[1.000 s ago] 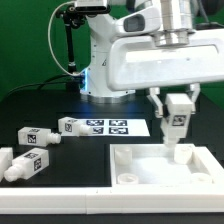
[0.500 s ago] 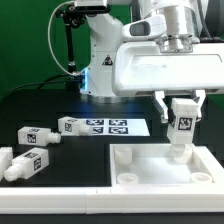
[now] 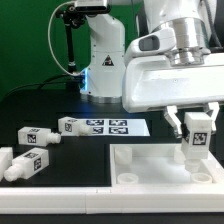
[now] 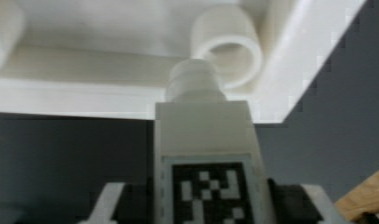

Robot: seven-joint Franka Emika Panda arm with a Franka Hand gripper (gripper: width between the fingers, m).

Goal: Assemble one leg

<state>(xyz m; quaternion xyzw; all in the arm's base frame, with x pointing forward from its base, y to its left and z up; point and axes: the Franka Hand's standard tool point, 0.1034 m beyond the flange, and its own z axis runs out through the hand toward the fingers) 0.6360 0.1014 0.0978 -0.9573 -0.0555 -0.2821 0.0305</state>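
The robot's two fingers (image 3: 179, 122) are closed tight on the leg (image 3: 196, 135), a short chunky white plastic post with black-and-white square tags. It stands upright over the big flat white square panel (image 3: 158, 166), at its near corner on the exterior view's right. Its thin stub end (image 4: 198, 78) points at a round corner socket (image 4: 234, 48). I cannot tell if they touch. Four other white legs (image 3: 35, 137) lie on the black desk (image 3: 80, 160), well apart from it.

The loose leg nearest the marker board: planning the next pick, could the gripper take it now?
Probably not yet: the gripper has its jaws shut on another leg over the panel. Nothing covers the loose leg itself.
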